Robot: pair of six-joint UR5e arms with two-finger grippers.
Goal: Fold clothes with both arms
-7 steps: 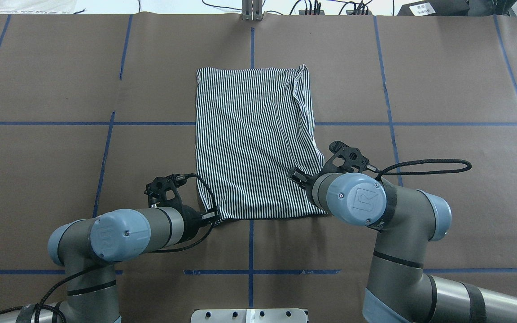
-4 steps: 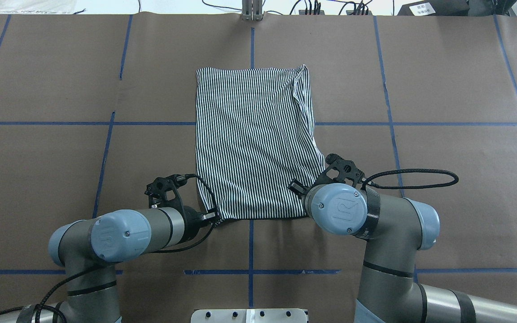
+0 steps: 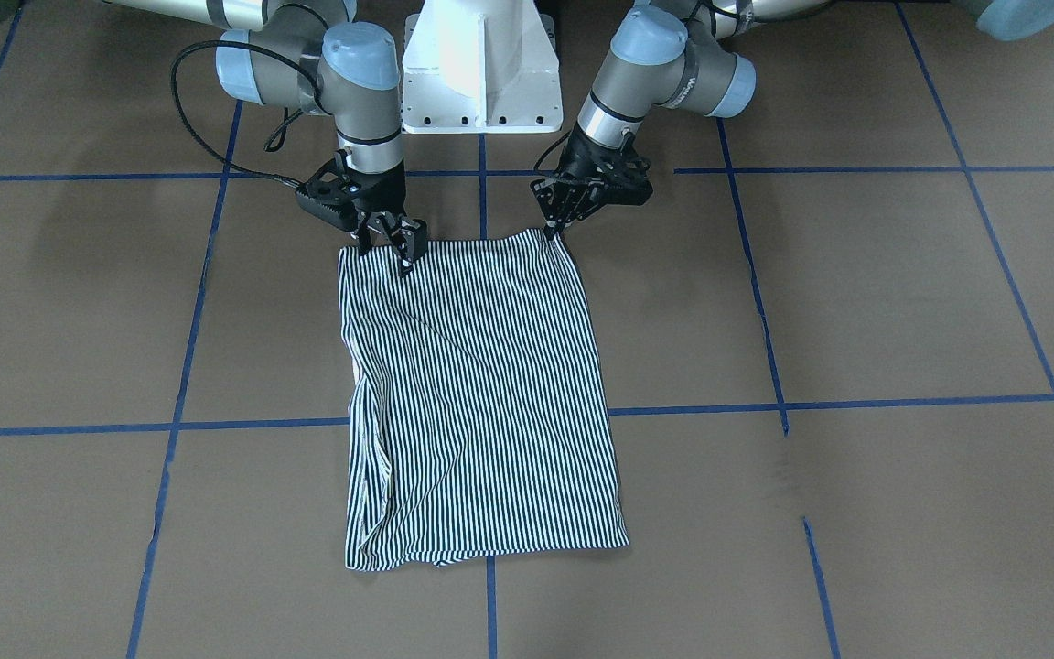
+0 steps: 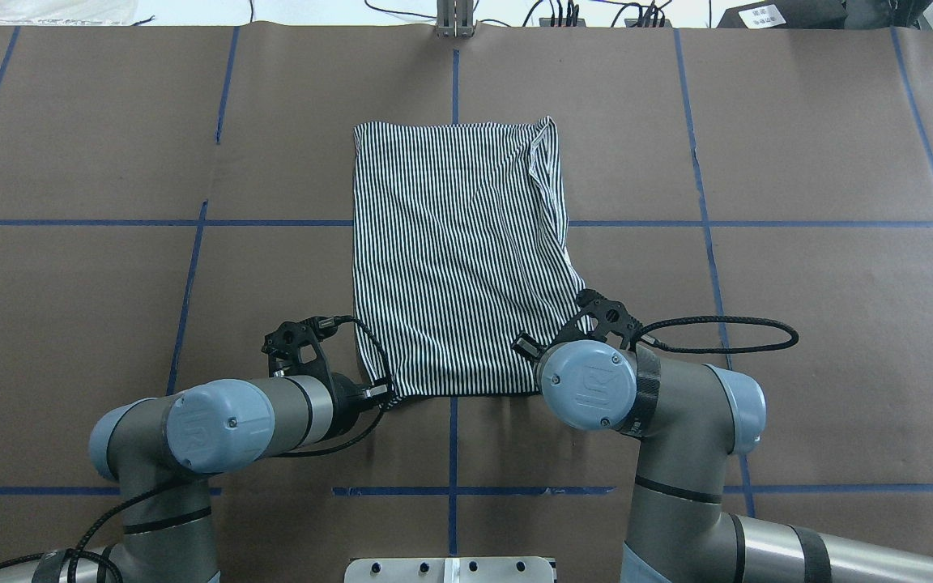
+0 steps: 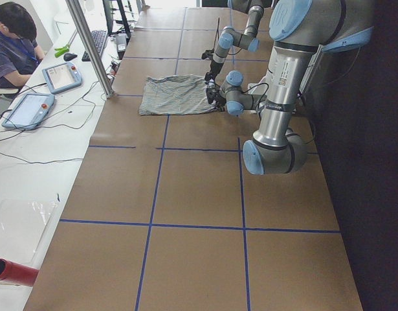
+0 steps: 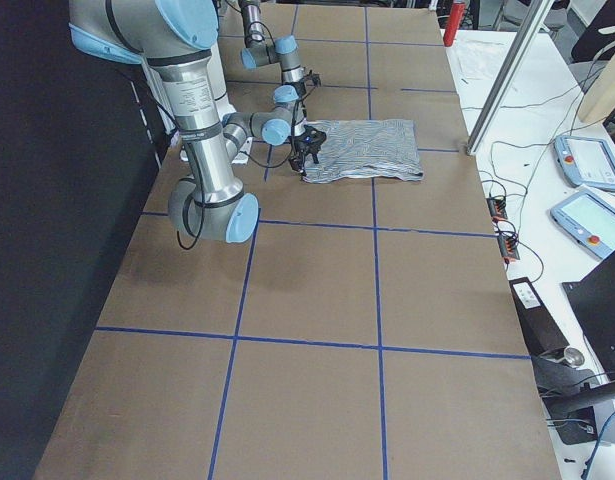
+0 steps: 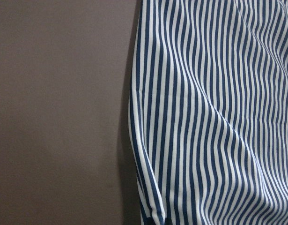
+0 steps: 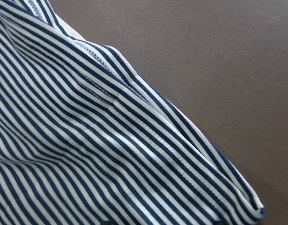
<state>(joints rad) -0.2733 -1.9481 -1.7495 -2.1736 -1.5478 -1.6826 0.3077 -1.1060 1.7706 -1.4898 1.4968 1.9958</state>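
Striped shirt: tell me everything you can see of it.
The navy-and-white thin-striped shirt lies flat, folded into a tall rectangle, on the brown paper-covered table; no collar or sleeves show. The soft knit has shallow wrinkles and a stitched folded edge on the robot's right. The left gripper pinches its near left corner; the right gripper stands open over the near right corner.

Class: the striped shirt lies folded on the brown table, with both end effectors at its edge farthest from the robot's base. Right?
No: the left end effector and right end effector are at the edge of the striped shirt nearest the base, as the front-facing view shows. The rest holds.
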